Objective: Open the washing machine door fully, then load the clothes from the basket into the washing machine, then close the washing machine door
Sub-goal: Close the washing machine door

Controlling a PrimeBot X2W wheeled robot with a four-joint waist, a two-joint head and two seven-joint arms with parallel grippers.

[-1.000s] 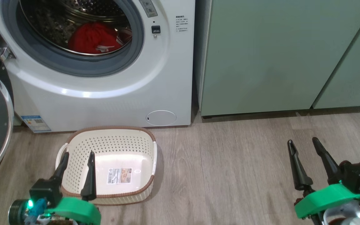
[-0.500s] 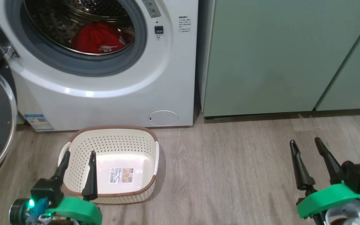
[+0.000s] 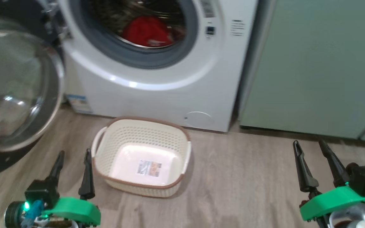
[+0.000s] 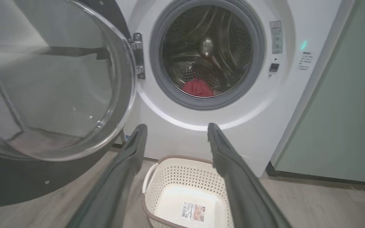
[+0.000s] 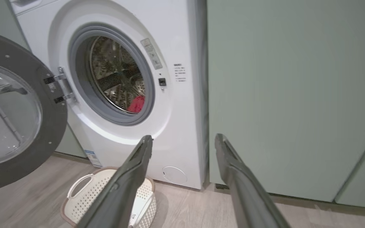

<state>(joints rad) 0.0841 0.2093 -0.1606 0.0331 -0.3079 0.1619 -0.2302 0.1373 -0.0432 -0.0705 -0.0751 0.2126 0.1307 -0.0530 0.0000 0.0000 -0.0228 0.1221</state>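
Observation:
The white washing machine (image 3: pixel 157 85) stands with its door (image 3: pixel 14 85) swung wide to the left, clear glass bowl facing me. Red clothes (image 3: pixel 146 31) lie in the steel drum, also seen as clothes (image 4: pixel 197 88) and clothes (image 5: pixel 137 104). The cream basket (image 3: pixel 131 139) sits on the floor before the machine, holding nothing but a label on its floor. My left gripper (image 3: pixel 74 152) is open just left of the basket, well above the floor. My right gripper (image 3: pixel 308 143) is open far to the right, holding nothing.
Pale green cabinets (image 3: pixel 312 63) stand right of the machine. Wood-look floor (image 3: pixel 239 183) stretches between the basket and my right gripper. The open door (image 4: pixel 52 79) hangs close above the floor on the left.
The head camera has swung left, so machine and basket sit further right and more of the door shows. My left fingers now stand left of the basket instead of over it.

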